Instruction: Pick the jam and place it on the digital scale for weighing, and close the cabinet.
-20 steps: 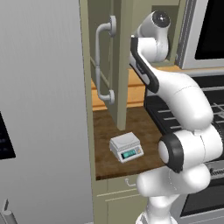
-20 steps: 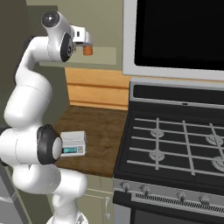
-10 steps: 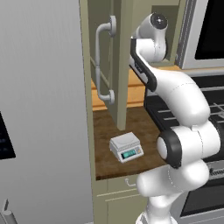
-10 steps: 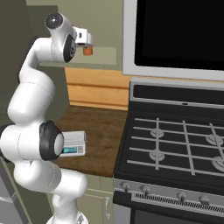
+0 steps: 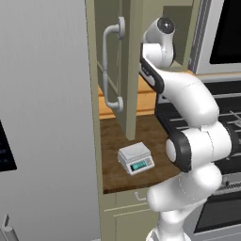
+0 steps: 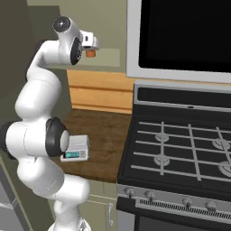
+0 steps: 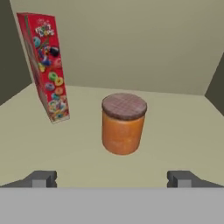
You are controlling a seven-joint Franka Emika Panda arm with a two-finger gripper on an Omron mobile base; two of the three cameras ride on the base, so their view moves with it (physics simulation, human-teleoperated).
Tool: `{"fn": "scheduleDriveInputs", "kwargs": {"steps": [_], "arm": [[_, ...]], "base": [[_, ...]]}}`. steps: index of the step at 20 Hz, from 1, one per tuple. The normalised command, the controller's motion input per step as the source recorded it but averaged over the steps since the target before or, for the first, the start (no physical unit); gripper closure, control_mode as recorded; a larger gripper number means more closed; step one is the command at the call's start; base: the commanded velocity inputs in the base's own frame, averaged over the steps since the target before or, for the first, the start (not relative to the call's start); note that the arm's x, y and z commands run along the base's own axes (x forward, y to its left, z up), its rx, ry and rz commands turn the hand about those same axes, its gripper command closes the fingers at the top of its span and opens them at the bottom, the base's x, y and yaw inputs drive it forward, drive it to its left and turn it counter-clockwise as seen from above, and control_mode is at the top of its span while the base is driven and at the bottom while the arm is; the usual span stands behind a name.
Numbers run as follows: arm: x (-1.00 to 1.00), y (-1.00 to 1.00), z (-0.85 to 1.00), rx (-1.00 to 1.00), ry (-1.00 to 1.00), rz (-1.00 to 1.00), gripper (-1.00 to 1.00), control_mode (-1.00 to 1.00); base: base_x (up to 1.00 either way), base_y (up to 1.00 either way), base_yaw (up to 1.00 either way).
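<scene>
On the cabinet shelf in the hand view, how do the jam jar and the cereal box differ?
The jam jar is a short orange cylinder with a brown lid; the cereal box is a tall, thin, red printed carton. The jar stands upright and centred ahead of the claw; the box looks tilted, off to the left. Both rest on the same beige shelf, apart from each other.

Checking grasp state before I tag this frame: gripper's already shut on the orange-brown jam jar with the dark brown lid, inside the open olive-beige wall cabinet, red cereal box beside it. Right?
Not quite. The gripper is open, not shut on the orange-brown jam jar with the dark brown lid; the hand view shows its fingertips wide apart, short of the jar. The rest holds: the jar stands in the open olive-beige wall cabinet, red cereal box beside it.
</scene>
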Motion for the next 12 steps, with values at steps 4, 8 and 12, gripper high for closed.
{"fn": "scheduleDriveInputs", "kwargs": {"steps": [4,8,12], "arm": [[0.4,0.0,-0.05,0.0,0.1,0.0,-1.0,-1.0],[0.46,0.0,-0.01,0.0,0.1,0.0,-1.0,-1.0],[0.41,0.0,0.0,0.0,0.07,0.0,-1.0,-1.0]], "base": [[0.0,0.0,0.0],[0.0,0.0,0.0],[0.0,0.0,0.0]]}}
